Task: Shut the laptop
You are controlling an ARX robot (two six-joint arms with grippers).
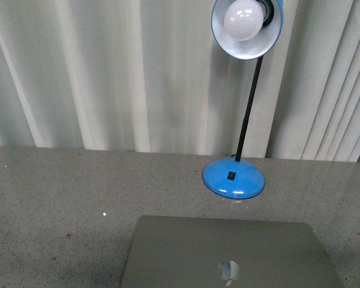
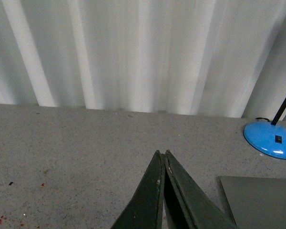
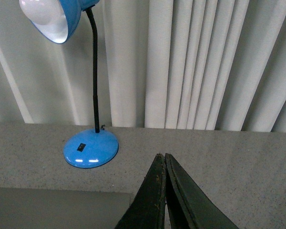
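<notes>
The laptop lies at the near edge of the front view, plain grey lid up with a small shiny logo; keys and screen do not show. A corner of the lid shows in the left wrist view and an edge in the right wrist view. My left gripper is shut and empty above the grey table, left of the laptop. My right gripper is shut and empty above the table, right of the laptop. Neither arm shows in the front view.
A blue desk lamp stands behind the laptop: round base, black stem, shade with white bulb overhead. It also shows in the left wrist view and the right wrist view. White pleated curtain backs the speckled grey table.
</notes>
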